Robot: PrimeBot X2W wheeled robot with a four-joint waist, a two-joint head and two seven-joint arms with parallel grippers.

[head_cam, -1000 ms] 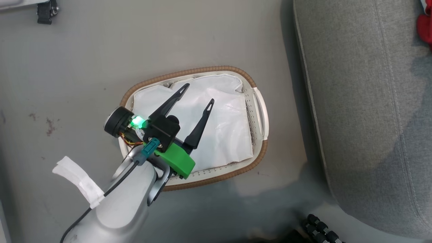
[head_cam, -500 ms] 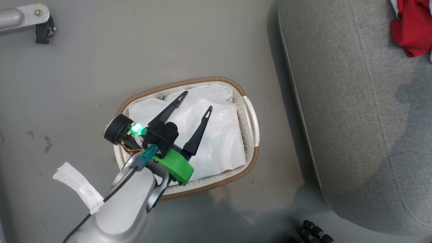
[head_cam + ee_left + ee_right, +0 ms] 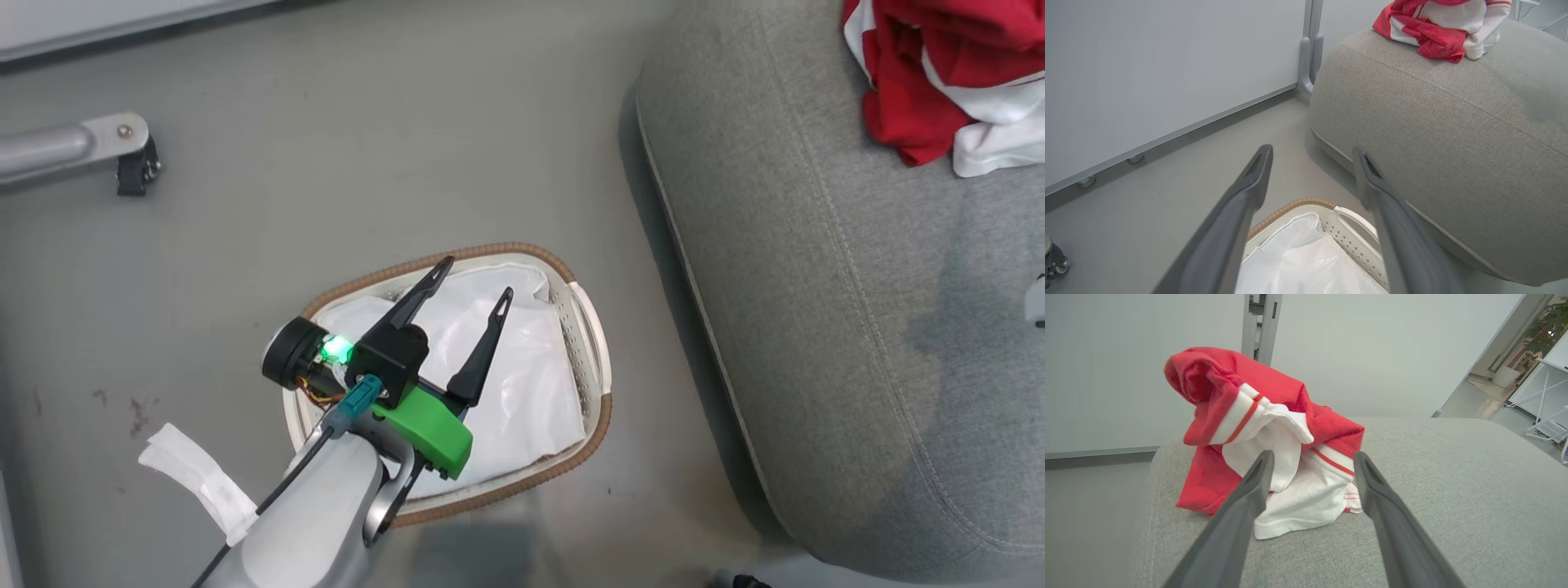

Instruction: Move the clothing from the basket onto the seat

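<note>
Red-and-white soft clothing [image 3: 1216, 400] at 12 o'clock of right pincer [image 3: 1312, 457] (apart): likely light, limp; pinch a raised fold; left pincer [image 3: 478, 276] apart too.

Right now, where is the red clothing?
The red and white clothing lies bunched on the grey sofa, upper right in the head view, with the open right gripper pointing at it.
</note>
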